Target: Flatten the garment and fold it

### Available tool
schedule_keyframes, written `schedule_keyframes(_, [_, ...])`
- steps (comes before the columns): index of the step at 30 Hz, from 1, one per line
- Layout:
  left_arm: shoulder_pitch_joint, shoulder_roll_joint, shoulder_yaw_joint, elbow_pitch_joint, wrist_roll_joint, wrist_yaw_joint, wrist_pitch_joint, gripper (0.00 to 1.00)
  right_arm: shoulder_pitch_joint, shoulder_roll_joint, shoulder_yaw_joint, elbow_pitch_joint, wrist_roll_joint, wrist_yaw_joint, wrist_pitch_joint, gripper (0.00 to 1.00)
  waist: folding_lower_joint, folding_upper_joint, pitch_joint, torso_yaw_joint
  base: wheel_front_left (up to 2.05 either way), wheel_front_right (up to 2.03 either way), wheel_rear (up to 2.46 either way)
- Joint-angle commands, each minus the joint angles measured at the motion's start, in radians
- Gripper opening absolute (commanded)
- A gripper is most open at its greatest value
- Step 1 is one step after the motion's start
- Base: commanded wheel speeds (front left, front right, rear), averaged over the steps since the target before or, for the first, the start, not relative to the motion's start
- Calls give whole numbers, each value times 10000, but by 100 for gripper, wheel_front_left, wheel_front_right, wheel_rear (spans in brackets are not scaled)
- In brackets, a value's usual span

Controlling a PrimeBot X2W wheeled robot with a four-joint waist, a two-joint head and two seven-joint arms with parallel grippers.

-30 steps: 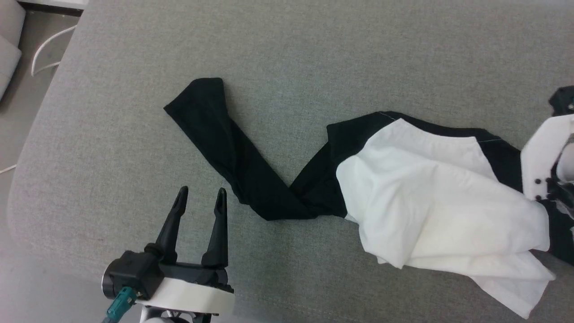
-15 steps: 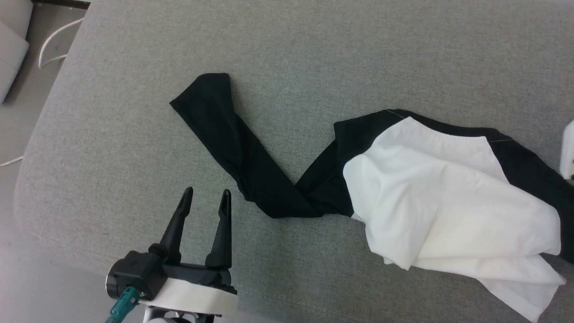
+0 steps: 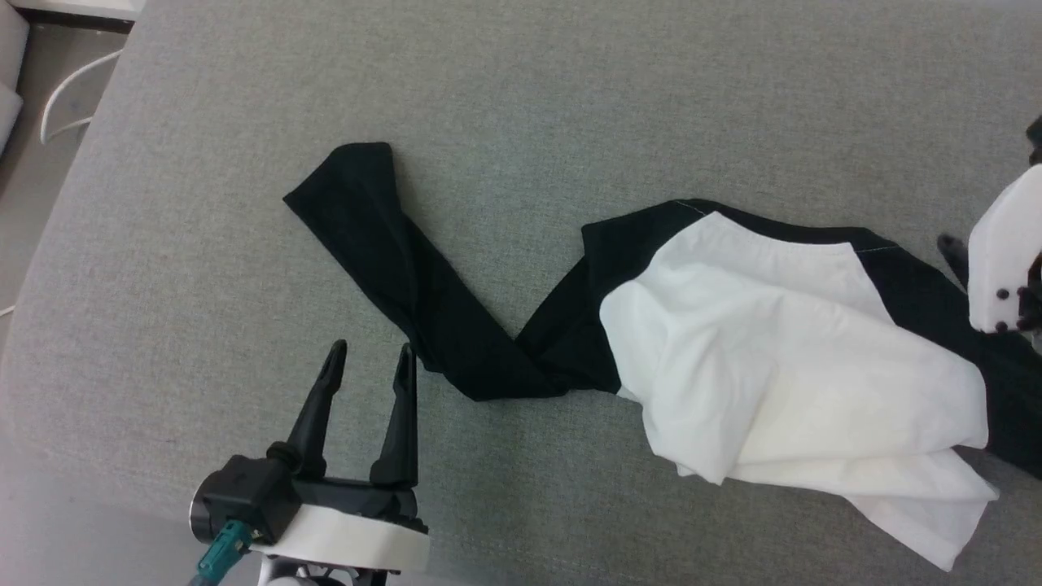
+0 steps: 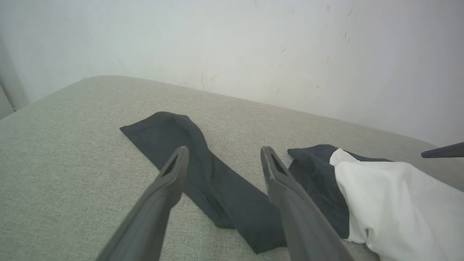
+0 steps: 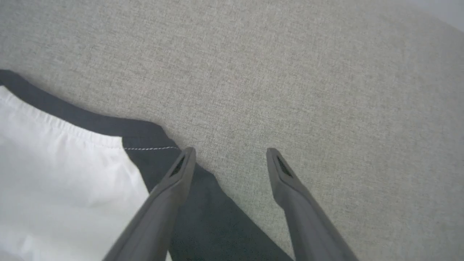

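Two grippers, both spread wide, neither pinching anything. The garment lies bunched toward the surface's right edge, white body heaped, w/ one black sleeve kinked out leftward. The left gripper hovers near the front edge beside that sleeve's bend, prob. to pull it straight. The right gripper hangs at the other shoulder's hem. Nothing blocks either, but the heaped body needs smoothing 1st.

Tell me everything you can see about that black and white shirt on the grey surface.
The garment is a soft raglan shirt: white body, black sleeves. It lies crumpled on the grey fabric surface. One long sleeve stretches left, then kinks back to the bunched, folded-over body. The other sleeve lies below the open right gripper, which holds nothing.
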Motion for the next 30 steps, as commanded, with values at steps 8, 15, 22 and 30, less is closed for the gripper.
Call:
schedule_keyframes(8, [-189,-17,-115,-10,-140,-75,-47,100,1165,-526,164,-883,565,-7,1863,100,0,-1,337,137,0,0,0])
schedule_keyframes(15, [-412,-17,-146,12,-219,-96,-48,100,1519,-689,321,-679,371,-7,1942,48,0,-1,747,498,0,0,0])
schedule_keyframes(22, [-462,-17,-86,72,-258,-30,-48,100,1296,-855,768,-567,521,-7,1459,0,0,-1,675,487,0,0,0])
schedule_keyframes(30, [-353,-17,-93,120,-246,9,-48,100,695,-728,522,-643,465,-7,-58,0,0,-1,56,173,0,0,0])
